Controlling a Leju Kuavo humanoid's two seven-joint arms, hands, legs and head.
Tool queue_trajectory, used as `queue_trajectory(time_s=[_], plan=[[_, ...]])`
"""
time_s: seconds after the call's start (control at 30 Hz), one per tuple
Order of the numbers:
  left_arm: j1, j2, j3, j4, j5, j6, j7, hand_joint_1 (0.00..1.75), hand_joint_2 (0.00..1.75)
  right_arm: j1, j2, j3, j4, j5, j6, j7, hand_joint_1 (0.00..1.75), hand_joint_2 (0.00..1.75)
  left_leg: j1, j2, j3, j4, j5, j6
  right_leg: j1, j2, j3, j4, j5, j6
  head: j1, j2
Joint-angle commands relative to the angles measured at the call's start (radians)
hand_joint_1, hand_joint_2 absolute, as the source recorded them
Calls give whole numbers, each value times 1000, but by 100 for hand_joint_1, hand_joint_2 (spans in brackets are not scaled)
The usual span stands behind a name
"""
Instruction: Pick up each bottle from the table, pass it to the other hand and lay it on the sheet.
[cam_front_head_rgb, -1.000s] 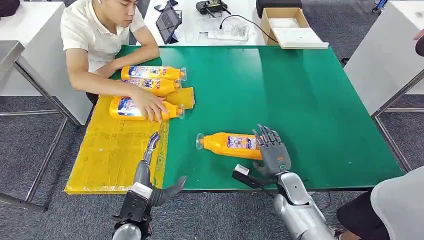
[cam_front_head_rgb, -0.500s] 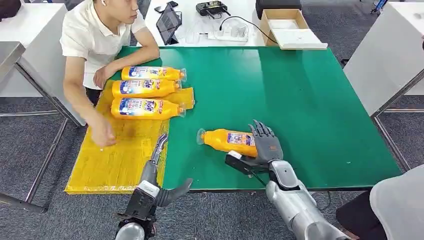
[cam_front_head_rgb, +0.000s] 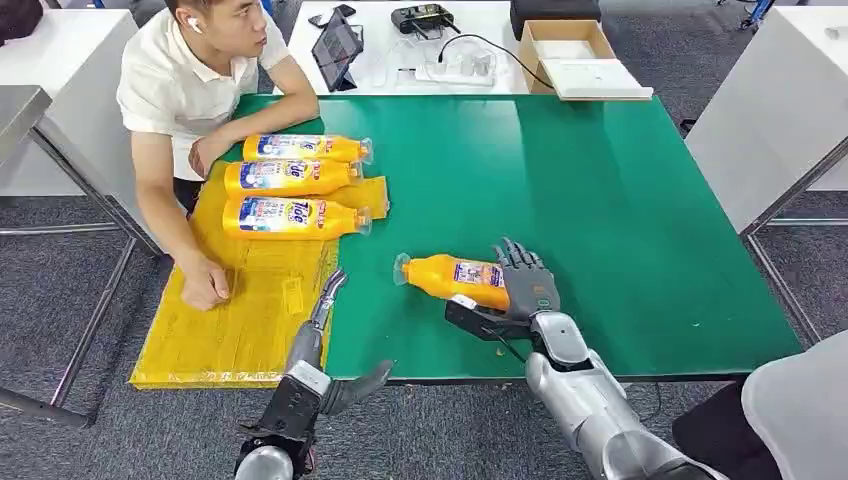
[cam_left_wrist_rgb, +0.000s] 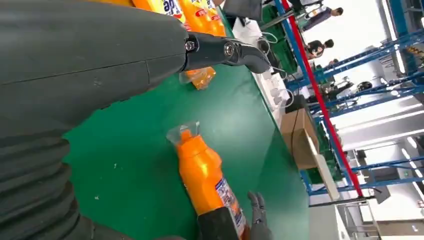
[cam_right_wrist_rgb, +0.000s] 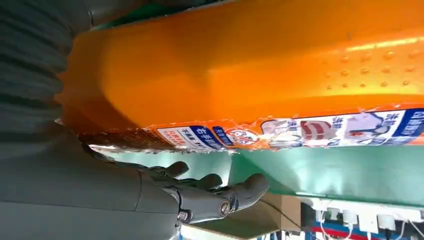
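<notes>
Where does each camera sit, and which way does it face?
Head view: high on the body, looking down at the green table; both arms show.
Left wrist view: behind the left hand, facing across the table.
Right wrist view: behind the right hand, close against the orange bottle.
All three share this bottle.
</notes>
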Motion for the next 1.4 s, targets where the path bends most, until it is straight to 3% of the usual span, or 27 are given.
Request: queue_trajectory(time_s=[0.03,0.1,0.13,0.17,0.2,0.57,0.93,1.0,1.1,1.3,1.4], plan=[[-19,21,-10,37,-8,-15,15,0,175,18,1,55,47,-32,50,11,0,175,1,0,1,-1,1,-2,2,-2,2,-2,1,-2,0,0],[-16,24,-12,34,-11,-19,18,0,175,27,1,35,40,-74,66,0,0,175,2,0,1,-1,1,-2,2,-2,2,-2,1,-2,0,0],[-14,25,-12,33,-12,-20,19,0,175,36,0,30,31,-89,64,-9,10,175,1,-1,2,-1,1,-1,1,-2,2,-2,1,-2,0,0],[-12,29,-12,29,-14,-23,20,0,175,50,-2,20,13,-118,60,-23,162,175,1,-1,2,-1,1,-1,1,-2,3,-1,0,-1,0,0],[-12,30,-13,29,-15,-25,21,0,175,54,-5,20,7,-124,62,-26,175,175,2,0,2,-2,1,-2,2,-2,2,-3,1,-2,0,0],[-31,54,-18,39,1,-45,13,0,175,114,-52,-60,30,-339,101,-175,175,175,2,-5,6,-2,2,-2,3,-6,8,-4,1,-2,0,0],[-38,63,-18,42,35,-49,4,0,175,137,-55,-115,53,-434,94,-251,175,175,3,-5,6,-4,3,-2,4,-7,8,-7,3,-3,0,0],[-31,57,0,31,89,-55,-10,0,175,164,-37,-158,-1,-528,105,-365,175,175,2,-5,8,-3,2,-2,3,-6,10,-5,2,-3,0,0],[-16,34,35,16,218,-84,-1,0,175,212,-8,-181,-138,-625,114,-457,175,175,2,-4,9,-2,1,-2,3,-5,10,-4,1,-2,0,0],[7,17,34,4,526,-181,77,0,175,294,-6,-108,-431,-750,152,-494,175,175,2,1,6,-1,0,-3,2,-1,6,-2,1,-3,0,0],[7,22,26,6,533,-181,75,0,175,300,-8,-97,-457,-757,154,-485,175,175,1,0,7,0,-1,-1,1,-1,7,-1,0,-1,0,0]])
